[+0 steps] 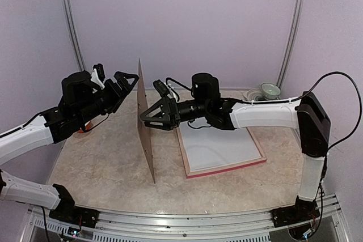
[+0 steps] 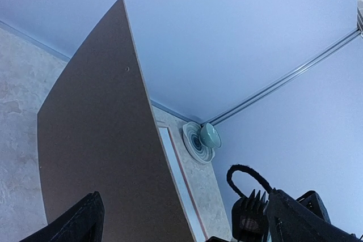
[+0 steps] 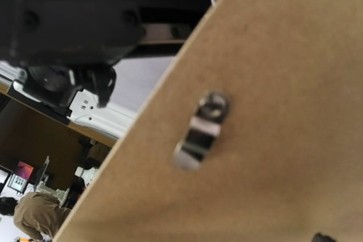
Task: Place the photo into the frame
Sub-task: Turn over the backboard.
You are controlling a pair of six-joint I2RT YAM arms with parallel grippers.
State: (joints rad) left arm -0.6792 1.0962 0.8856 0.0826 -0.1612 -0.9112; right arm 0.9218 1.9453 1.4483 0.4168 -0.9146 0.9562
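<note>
The left gripper (image 1: 127, 83) and right gripper (image 1: 145, 118) have jaws apart; the upright backing board (image 1: 148, 151) between these 2, unclamped, may topple onto the frame (image 1: 227, 169).

Board (image 1: 146, 131) standing upright beside my right end effector (image 1: 148, 116)
The frame (image 1: 227, 169) is lying on the bench (image 1: 102, 168), right of it.

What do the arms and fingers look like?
Both the left arm and right arm have white shells and black joints. The left gripper and right gripper are black with triangular open-frame fingers. A black cable loops beside the right arm.
</note>
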